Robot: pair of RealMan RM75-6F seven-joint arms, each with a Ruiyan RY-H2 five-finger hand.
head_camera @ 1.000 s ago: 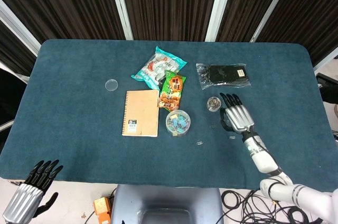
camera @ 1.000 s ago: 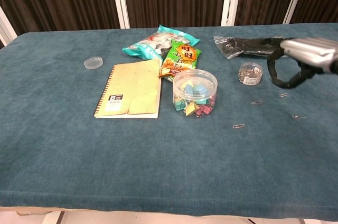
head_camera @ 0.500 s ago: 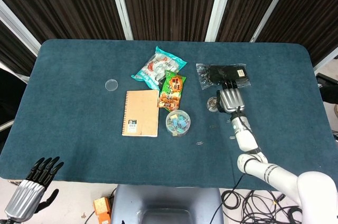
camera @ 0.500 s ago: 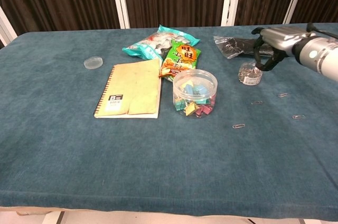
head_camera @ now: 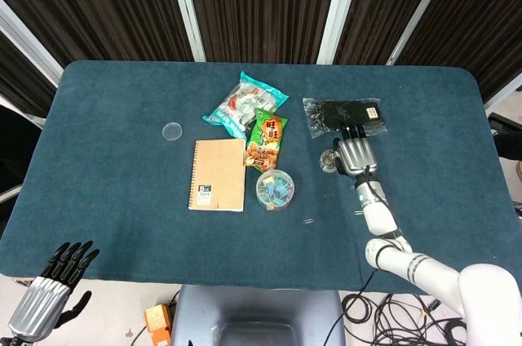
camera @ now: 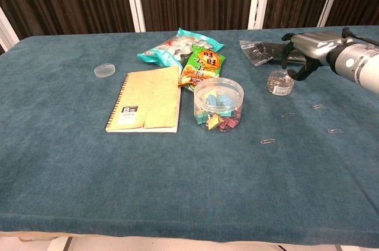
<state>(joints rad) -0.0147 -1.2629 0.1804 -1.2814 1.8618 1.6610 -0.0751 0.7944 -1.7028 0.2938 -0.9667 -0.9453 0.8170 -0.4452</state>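
Small round clear container of metal paper clips (camera: 280,81): on the blue cloth-covered table (camera: 177,174), just below the clear plastic bag with black contents (camera: 266,51) and well to the right of the round clear tub of coloured binder clips (camera: 219,103), which serves as landmark.

Right hand (camera: 305,50): silver back, dark fingers (camera: 286,58) hanging down over the far right edge of the small container, beside the bag; whether it touches the container cannot be told, and nothing shows in its grasp, the fingers loosely apart. In the head view it shows (head_camera: 353,153) just right of the container (head_camera: 330,161).

Left hand (head_camera: 50,290): off the near left edge of the table, fingers spread, holding nothing.

Loose paper clips (camera: 267,141): scattered on the cloth right of the tub.

Tan spiral notebook (camera: 145,106): left of the tub. Green and orange snack packet (camera: 202,64): just behind the tub. Teal snack bag (camera: 177,47): behind that. Small clear round lid (camera: 104,70): far left of the tub.
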